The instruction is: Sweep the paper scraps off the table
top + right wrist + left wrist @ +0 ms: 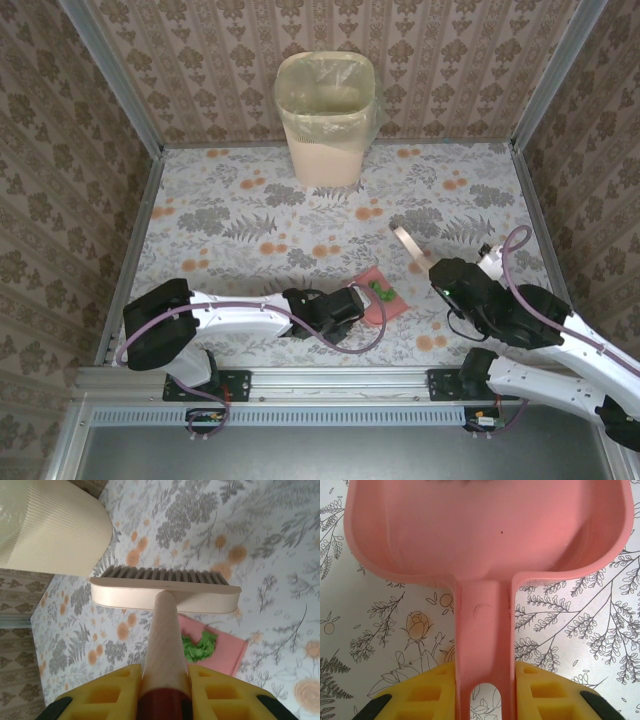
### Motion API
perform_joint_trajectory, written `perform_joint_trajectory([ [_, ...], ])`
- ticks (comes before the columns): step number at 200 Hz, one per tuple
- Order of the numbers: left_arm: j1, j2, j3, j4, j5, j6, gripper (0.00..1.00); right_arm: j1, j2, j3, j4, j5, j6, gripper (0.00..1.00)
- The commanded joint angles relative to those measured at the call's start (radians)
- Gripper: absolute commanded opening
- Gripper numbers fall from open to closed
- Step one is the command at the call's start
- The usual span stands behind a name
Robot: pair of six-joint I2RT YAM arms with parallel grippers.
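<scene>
Scraps (199, 647) — crumpled green bits — sit in the dustpan (375, 308) the left hand (485, 692) grips; right hand (162, 690) grips the brush (165, 592)

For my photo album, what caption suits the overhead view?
Teamwork: left hand holds a pink dustpan of green scraps, right hand a brush.

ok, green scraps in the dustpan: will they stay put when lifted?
Probably light: the green scraps are small crumpled bits, so a jolt could shed them. They seem to lie near the open front of the dustpan, far from its handle; a forward tilt would likely spill them.
</scene>
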Motion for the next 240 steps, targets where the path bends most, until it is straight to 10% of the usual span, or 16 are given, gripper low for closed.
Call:
perform_joint_trajectory([
  [1,-0.009,-0.001,0.004,-0.003,-0.027,0.004,0.00,-0.020,-0.018,-0.029,0.085,0.125,-0.145,0.00],
  [137,-0.009,-0.140,-0.092,0.125,-0.080,-0.007,0.00,-0.294,0.070,-0.184,0.392,0.015,-0.821,0.00],
  [240,-0.008,-0.365,-0.194,0.227,-0.137,-0.047,0.00,-0.294,0.004,-0.228,0.446,-0.072,-0.893,0.00],
])
